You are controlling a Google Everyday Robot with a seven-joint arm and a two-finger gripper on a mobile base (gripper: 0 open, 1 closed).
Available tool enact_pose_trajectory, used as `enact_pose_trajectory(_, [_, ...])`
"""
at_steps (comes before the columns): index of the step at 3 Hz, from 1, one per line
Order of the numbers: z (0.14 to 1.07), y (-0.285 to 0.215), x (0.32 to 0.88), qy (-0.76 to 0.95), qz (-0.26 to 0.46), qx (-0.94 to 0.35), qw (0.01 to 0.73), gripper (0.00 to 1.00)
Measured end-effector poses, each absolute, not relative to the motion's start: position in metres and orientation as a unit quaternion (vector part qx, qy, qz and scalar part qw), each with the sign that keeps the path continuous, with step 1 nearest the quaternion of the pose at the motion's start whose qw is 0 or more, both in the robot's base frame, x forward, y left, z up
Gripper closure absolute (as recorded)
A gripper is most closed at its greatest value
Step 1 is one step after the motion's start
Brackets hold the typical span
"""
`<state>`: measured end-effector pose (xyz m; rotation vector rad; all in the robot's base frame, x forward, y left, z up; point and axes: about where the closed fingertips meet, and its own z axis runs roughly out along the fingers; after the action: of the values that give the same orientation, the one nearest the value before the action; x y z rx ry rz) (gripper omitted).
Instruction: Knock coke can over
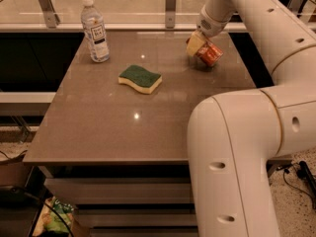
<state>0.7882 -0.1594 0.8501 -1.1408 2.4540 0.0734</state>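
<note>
The coke can (210,54) leans over at the far right of the table (98,127), touching your gripper (196,43). You cannot tell if the gripper is squeezing it or just pushing. It is tipped but not flat yet, so the job looks almost done.

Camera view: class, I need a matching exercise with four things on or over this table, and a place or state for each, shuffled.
1 water bottle
2 sponge
3 coke can
4 gripper

a tilted, far right of table
b upright, far left corner
c flat, mid-table
d at the can's upper left side

Pairs: 1-b, 2-c, 3-a, 4-d
</note>
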Motion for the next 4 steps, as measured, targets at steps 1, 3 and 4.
enact_pose_trajectory(1, [0.839,-0.156,0.788,0.886,0.006,-0.428,0.18,1.0])
enact_pose_trajectory(3, [0.823,-0.151,0.789,0.885,-0.005,-0.441,0.15,0.82])
enact_pose_trajectory(4, [0.82,-0.15,0.791,0.885,-0.004,-0.441,0.149,0.6])
